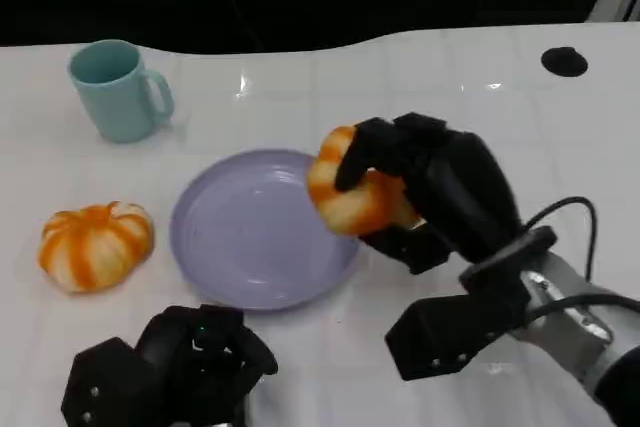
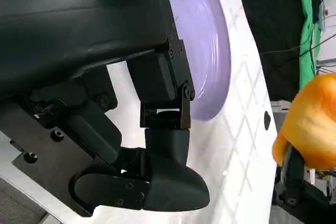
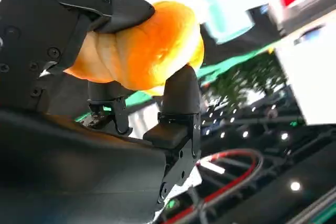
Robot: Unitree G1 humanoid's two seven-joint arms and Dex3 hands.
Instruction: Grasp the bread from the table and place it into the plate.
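My right hand (image 1: 430, 192) grips an orange-and-cream bread roll (image 1: 352, 194), held in the air over the right rim of the lavender plate (image 1: 240, 237). The right wrist view shows the bread (image 3: 142, 51) clamped between black fingers (image 3: 178, 93). The bread (image 2: 312, 124) also appears in the left wrist view beyond the plate (image 2: 207, 40). A second striped bread (image 1: 95, 244) lies on the table left of the plate. My left hand (image 1: 175, 367) sits low near the table's front edge, fingers curled in, holding nothing.
A teal mug (image 1: 118, 89) stands at the back left. A small black disc (image 1: 565, 61) lies at the back right. The white table (image 1: 480, 127) ends at a dark edge behind.
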